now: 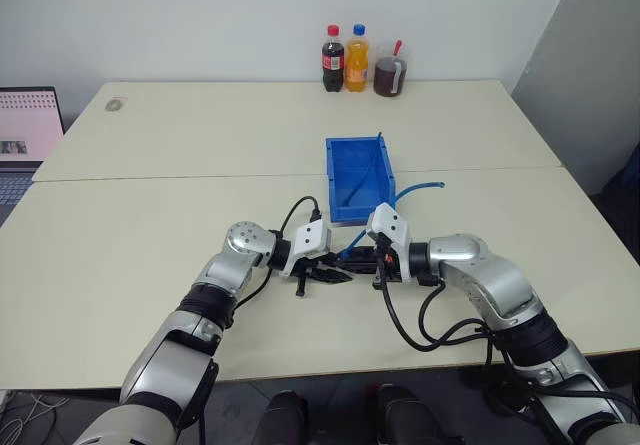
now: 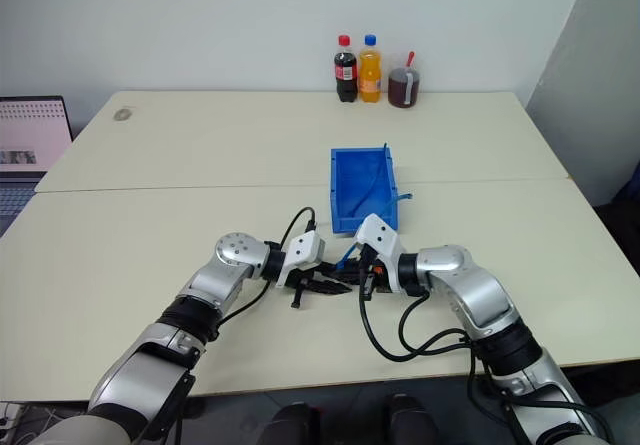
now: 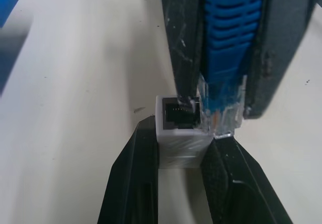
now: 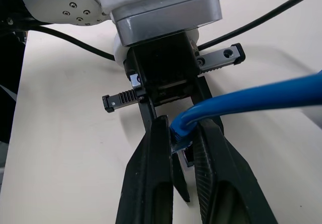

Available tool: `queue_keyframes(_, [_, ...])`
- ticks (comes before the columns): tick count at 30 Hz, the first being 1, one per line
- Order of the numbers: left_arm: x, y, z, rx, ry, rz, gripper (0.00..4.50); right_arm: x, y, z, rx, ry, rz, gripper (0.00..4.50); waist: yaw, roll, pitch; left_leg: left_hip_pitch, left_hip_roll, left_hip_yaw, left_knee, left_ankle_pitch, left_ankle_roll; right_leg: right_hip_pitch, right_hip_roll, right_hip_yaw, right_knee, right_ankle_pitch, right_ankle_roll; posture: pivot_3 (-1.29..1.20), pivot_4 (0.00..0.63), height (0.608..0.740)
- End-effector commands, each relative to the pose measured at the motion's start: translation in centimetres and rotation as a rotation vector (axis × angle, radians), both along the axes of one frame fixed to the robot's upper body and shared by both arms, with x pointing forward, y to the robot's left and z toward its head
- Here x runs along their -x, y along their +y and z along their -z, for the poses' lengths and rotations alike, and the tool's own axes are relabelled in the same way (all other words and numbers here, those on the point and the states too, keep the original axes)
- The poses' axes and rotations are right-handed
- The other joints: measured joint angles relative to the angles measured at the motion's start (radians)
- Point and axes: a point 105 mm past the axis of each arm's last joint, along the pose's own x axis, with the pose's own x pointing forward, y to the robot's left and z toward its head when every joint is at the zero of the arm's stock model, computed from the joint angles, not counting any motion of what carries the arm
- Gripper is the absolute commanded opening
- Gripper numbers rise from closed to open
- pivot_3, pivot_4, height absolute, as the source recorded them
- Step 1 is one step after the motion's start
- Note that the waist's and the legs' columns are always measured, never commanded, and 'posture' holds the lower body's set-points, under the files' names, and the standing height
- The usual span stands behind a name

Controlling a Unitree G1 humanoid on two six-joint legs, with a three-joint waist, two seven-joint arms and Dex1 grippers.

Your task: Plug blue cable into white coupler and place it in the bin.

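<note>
The white coupler (image 3: 181, 133) sits pinched between the two fingers of the left claw (image 3: 182, 183), with its dark hole facing the plug. The clear plug at the end of the blue cable (image 3: 221, 108) touches the coupler's front, but it sits off to one side of the hole, not inside it. The right claw (image 4: 182, 148) is clamped on the blue cable just behind the plug. Both claws meet just in front of the bin (image 1: 358, 175), a little above the tabletop (image 1: 150, 255). The rest of the blue cable runs back from the coupler, past the bin's front right corner and out to the right of the bin.

What could go wrong? The plug is not lined up with the hole. If the right claw pushes now, the plug may hit the coupler's edge and not go in. A hard push could twist the little coupler in the left claw, or pop it out so it falls on the tabletop. The plug could also slide back between the right claw's fingers. The rest of the cable may tug on the plug and pull it more to the side.
</note>
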Motion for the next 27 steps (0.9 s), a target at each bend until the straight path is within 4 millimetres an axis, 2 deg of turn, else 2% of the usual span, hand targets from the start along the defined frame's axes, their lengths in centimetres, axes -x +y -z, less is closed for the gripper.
queue_keyframes(1, [-0.3,0.8,1.0,-0.046,0.021,-0.048,0.79,-0.6,0.0,0.0,0.006,-0.030,0.018,0.27,0.000,0.000,0.000,0.000,0.000,0.000,0.000,0.000,0.000,0.000,0.000,0.000,0.000,0.000,0.000,0.00,0.150,0.740])
queue_keyframes(8, [-0.2,1.0,1.1,-0.044,0.032,-0.049,0.79,-1.8,-0.8,-0.9,-0.003,-0.041,0.043,0.27,0.000,0.000,0.000,-0.001,0.000,0.000,0.001,0.000,0.000,0.000,0.000,0.000,0.000,0.000,0.000,0.00,0.150,0.740])
queue_keyframes(16, [-0.2,1.3,1.2,-0.049,0.033,-0.060,0.79,-1.3,-0.9,-3.5,-0.084,0.005,0.028,0.27,0.000,0.000,0.000,-0.002,0.000,0.000,0.002,0.000,0.000,0.000,0.000,0.000,0.000,0.000,0.000,0.00,0.150,0.740])
queue_keyframes(27, [-0.4,1.5,1.2,-0.051,0.029,-0.070,0.79,-0.8,-0.7,-2.4,-0.058,0.004,0.020,0.27,-0.002,0.000,0.000,-0.001,0.000,0.000,0.002,0.000,0.000,0.000,0.000,0.000,0.000,0.000,0.000,0.00,0.150,0.740])
